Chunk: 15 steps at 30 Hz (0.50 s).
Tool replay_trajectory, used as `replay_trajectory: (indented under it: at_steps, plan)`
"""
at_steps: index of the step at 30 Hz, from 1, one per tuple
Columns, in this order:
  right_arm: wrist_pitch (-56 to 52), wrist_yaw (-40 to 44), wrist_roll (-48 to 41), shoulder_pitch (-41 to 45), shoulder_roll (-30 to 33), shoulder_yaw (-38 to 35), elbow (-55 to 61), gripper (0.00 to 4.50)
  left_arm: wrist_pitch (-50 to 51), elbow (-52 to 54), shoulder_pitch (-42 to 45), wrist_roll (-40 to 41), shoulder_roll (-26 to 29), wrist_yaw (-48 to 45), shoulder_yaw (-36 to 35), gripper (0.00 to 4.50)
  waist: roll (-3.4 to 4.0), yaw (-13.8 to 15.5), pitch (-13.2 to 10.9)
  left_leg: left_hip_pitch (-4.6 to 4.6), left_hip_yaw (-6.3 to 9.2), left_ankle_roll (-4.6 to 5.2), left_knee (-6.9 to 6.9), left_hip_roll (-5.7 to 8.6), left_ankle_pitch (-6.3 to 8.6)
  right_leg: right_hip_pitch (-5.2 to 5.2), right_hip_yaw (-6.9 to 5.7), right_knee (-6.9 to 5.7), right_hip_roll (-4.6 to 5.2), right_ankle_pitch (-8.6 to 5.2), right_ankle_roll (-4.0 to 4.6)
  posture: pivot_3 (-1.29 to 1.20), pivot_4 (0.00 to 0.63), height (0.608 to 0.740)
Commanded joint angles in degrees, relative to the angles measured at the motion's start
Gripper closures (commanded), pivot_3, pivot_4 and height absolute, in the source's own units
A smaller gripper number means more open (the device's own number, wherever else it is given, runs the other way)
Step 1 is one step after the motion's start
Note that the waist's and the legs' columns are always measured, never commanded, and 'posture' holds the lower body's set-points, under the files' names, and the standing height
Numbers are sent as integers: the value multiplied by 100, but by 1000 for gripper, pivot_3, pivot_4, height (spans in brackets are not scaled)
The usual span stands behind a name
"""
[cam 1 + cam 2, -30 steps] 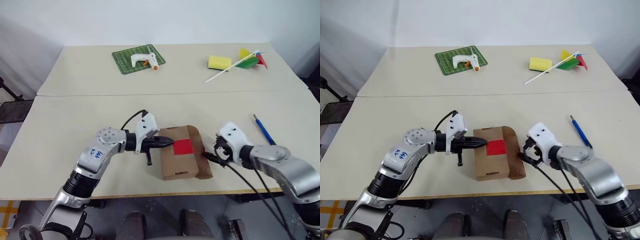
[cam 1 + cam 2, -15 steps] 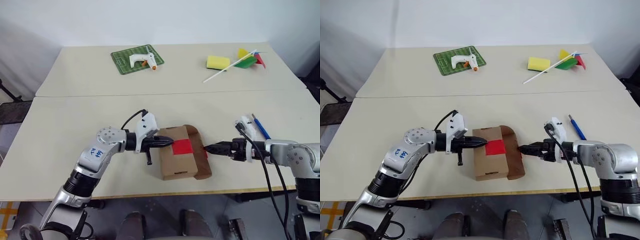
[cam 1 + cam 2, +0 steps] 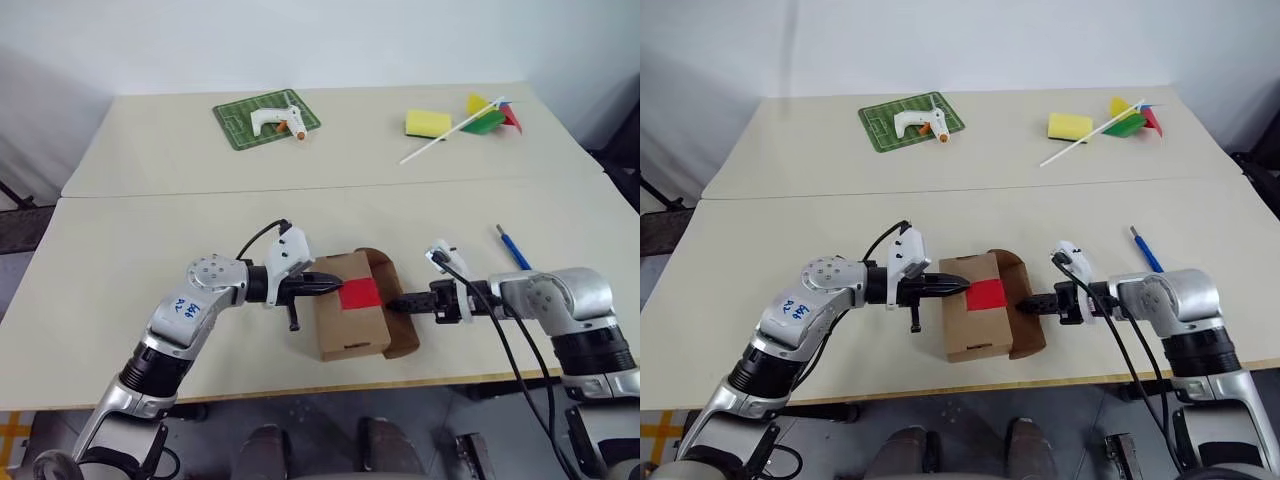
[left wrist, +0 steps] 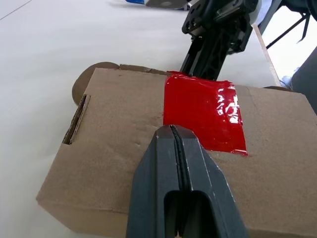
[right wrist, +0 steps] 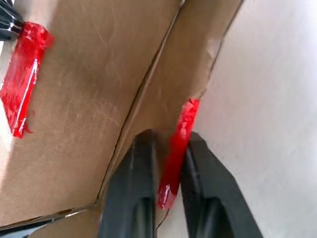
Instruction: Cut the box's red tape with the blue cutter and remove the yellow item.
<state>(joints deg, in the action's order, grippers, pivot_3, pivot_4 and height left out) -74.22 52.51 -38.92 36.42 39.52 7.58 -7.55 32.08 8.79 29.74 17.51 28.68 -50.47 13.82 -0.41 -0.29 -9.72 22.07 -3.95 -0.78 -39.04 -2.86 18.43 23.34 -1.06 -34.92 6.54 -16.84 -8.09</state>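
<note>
The brown box [image 3: 345,325] lies near the table's front edge, its right flap [image 3: 400,335] hanging open. A red tape [image 3: 358,293] patch covers part of its top. My left gripper [image 3: 338,287] is shut, and its tip [image 4: 173,133] rests on the box top at the tape's left edge. From the right, my right gripper [image 3: 393,305] reaches the open flap. In the right wrist view its fingers [image 5: 136,168] are closing on the flap's edge, where red tape is stuck. The blue cutter [image 3: 513,248] lies on the table beyond the right arm. The yellow item is hidden.
At the back of the table sit a white glue gun [image 3: 272,120] on a green mat [image 3: 240,112], a yellow sponge [image 3: 427,123] and a pinwheel [image 3: 487,115] with a white stick. Cables trail from both wrists.
My right gripper swung round, moved left to the box's open flap, and its fingers began closing round the flap's taped edge. The left gripper stayed on the box top. The camera shifted slightly.
</note>
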Motion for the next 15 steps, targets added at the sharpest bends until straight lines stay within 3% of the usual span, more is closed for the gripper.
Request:
replay_trajectory:
  at_steps: [1,5,9,15]
  plan:
    - [-215,197,30,208,-214,321,-272,3643,139,-164,-185,-189,147,39,73,4500,0,-14,0,-2,0,-1,0,-2,0,0,1,-4,-1,-1,1,0,150,740]
    - [-338,279,88,370,-332,446,-416,3643,83,-204,-195,-206,160,37,60,4500,0,-13,0,-3,0,-4,0,-3,-2,3,0,-14,-2,-4,7,0,150,740]
    - [-406,9,236,442,-485,304,-659,4479,20,-239,-205,-212,164,25,47,4500,-10,-28,7,-3,-2,-5,0,-3,-2,3,1,-12,0,-4,7,0,150,740]
    - [-974,-181,95,692,-246,-205,-432,4479,-275,-466,-186,-197,60,-79,92,4500,-21,4,13,-3,0,-10,0,-4,-5,3,-1,-16,4,-3,12,0,150,740]
